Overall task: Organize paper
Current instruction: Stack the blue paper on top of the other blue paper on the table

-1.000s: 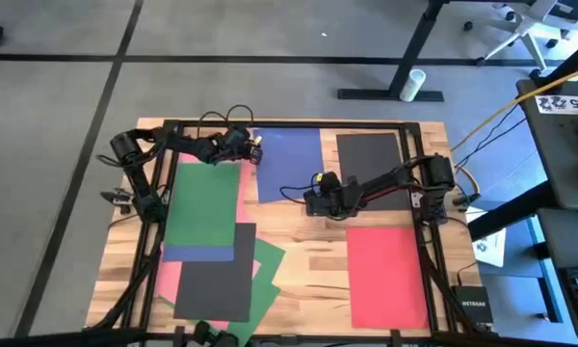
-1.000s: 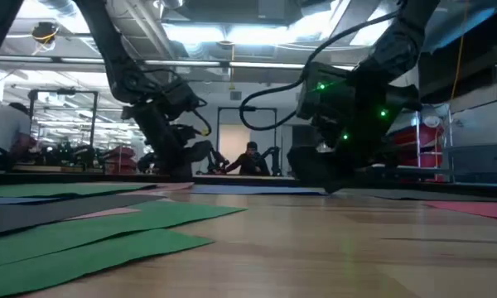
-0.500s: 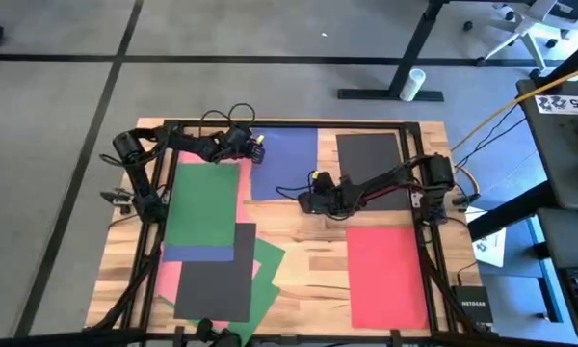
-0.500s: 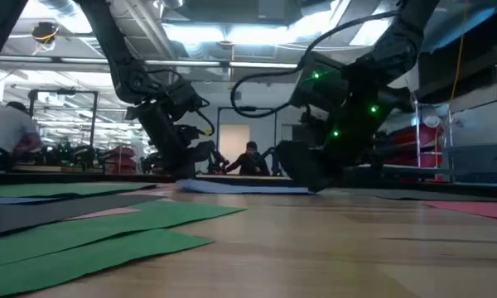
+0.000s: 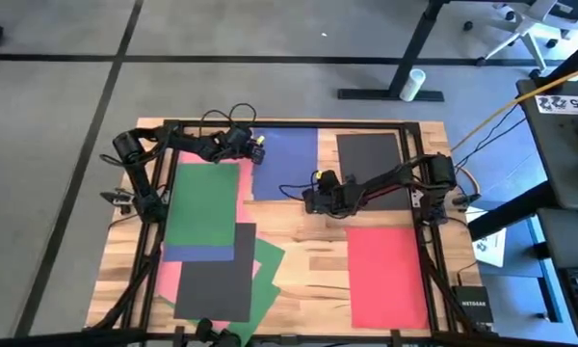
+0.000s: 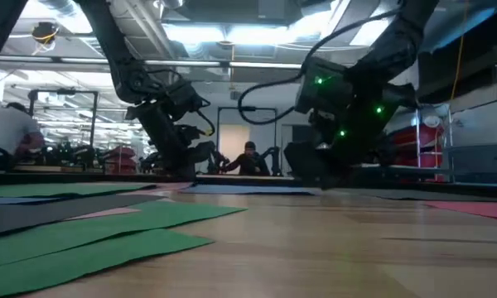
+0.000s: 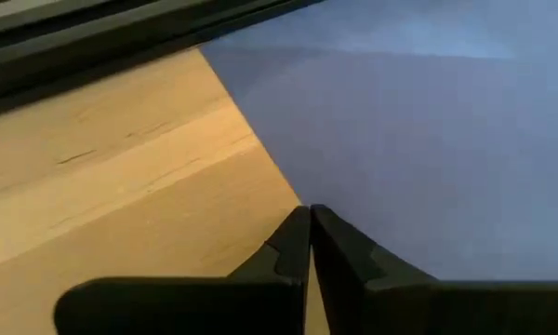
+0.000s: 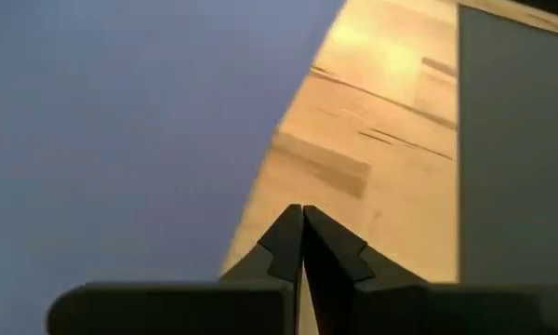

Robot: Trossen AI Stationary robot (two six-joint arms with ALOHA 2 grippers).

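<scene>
1. The blue sheet (image 5: pixel 287 162) at the far middle of the counter (image 5: pixel 308 255) has slid toward the left arm's side over the last few seconds: its edge still lies close by the right claw.
2. The right claw (image 5: pixel 310 200) has shifted slightly since half a second ago; in its wrist view its fingers (image 8: pixel 288 244) are pressed together at the blue sheet's edge, over the wood between the blue and black sheets.
3. The left claw (image 5: pixel 254 154) stays at the blue sheet's left edge, fingers (image 7: pixel 293 247) together on that edge.
4. The paper is flat, plain and matte: a black sheet (image 5: pixel 369 159) beside the blue one, a red sheet (image 5: pixel 385 275) near right, a green sheet (image 5: pixel 204 200) on the left over pink (image 5: pixel 167 278), blue, black (image 5: pixel 217 280) and green ones.
</scene>
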